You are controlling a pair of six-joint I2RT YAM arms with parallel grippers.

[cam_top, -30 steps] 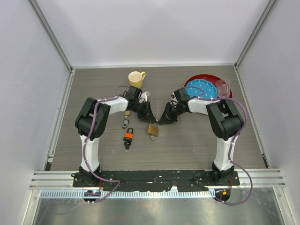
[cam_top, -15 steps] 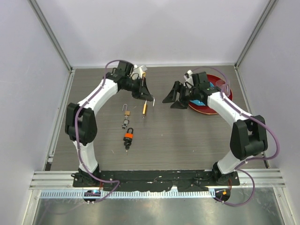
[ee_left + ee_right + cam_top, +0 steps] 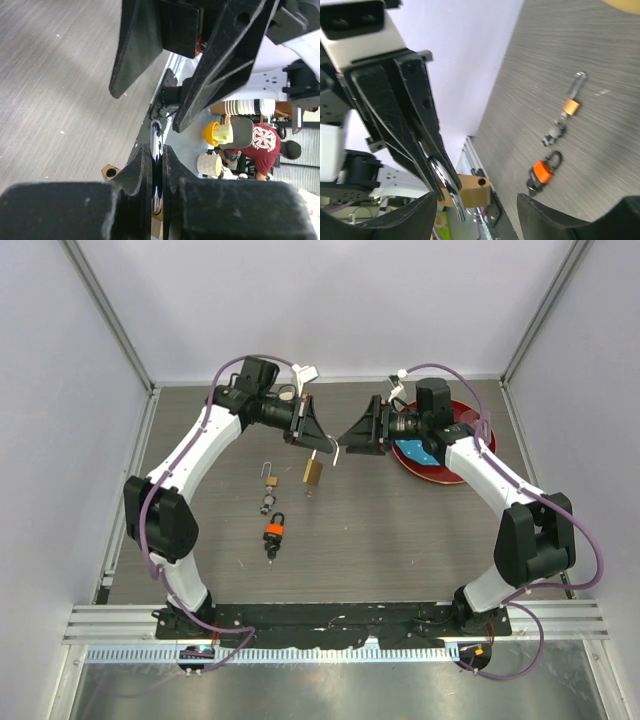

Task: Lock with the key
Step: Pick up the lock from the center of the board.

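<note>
Now the left tool (image 3: 322,443) is pinching the brass padlock (image 3: 313,472) by its shackle.
At 3 o'clock, the right tool (image 3: 343,443) is standing spread.

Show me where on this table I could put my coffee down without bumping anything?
Widest bare patch: the near strip between the orange padlock and the arm bases. More bare wood lies between the hanging brass padlock and the red plate. Crowded: the back middle, where left gripper and right gripper meet, and around the small padlock.
</note>
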